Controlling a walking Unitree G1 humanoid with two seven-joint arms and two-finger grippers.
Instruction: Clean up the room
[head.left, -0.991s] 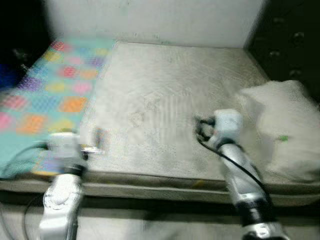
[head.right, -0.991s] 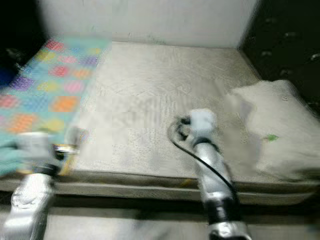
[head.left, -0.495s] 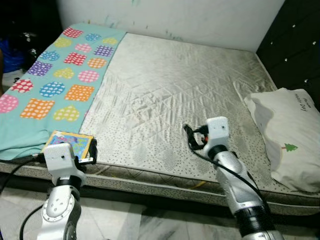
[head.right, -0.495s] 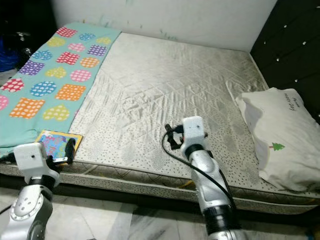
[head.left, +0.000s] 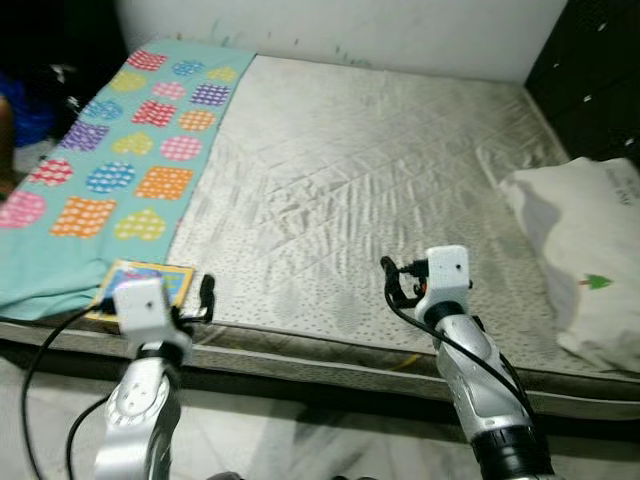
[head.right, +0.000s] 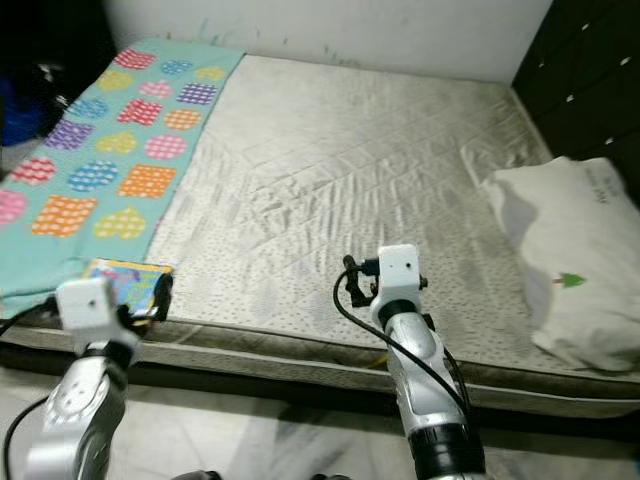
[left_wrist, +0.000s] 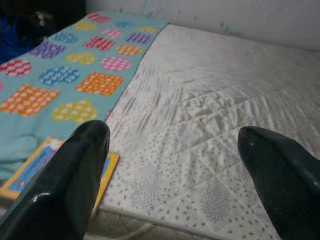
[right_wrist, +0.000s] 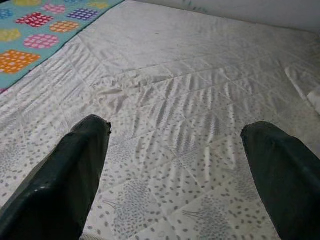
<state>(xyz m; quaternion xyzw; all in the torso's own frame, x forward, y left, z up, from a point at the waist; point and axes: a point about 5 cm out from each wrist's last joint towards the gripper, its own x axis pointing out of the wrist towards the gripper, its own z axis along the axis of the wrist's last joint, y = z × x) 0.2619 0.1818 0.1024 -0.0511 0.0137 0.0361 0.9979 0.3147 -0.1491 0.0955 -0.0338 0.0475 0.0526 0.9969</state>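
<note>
A colourful picture book (head.left: 165, 275) lies flat at the front left corner of the bed, on the edge of a teal blanket (head.left: 120, 160) with bright patches. My left gripper (left_wrist: 175, 131) hovers open just in front of the book (left_wrist: 20, 172), its wrist block covering part of it in the eye views. Over the front middle of the quilted grey mattress (head.left: 370, 170), my right gripper (right_wrist: 177, 125) is open with nothing between its fingers. A white pillow (head.left: 590, 260) with a small green tree print rests at the right side.
A dark studded headboard (head.left: 600, 80) stands at the right end of the bed and a white wall (head.left: 350, 30) runs behind it. Pale tiled floor (head.right: 250, 440) lies below the mattress edge. Something dark and blue (head.left: 30, 110) sits beyond the blanket at far left.
The eye views were blurred a second ago and are sharp now; the whole picture shifted a little, so the camera moved. Both grippers keep their open pose near the bed's front edge.
</note>
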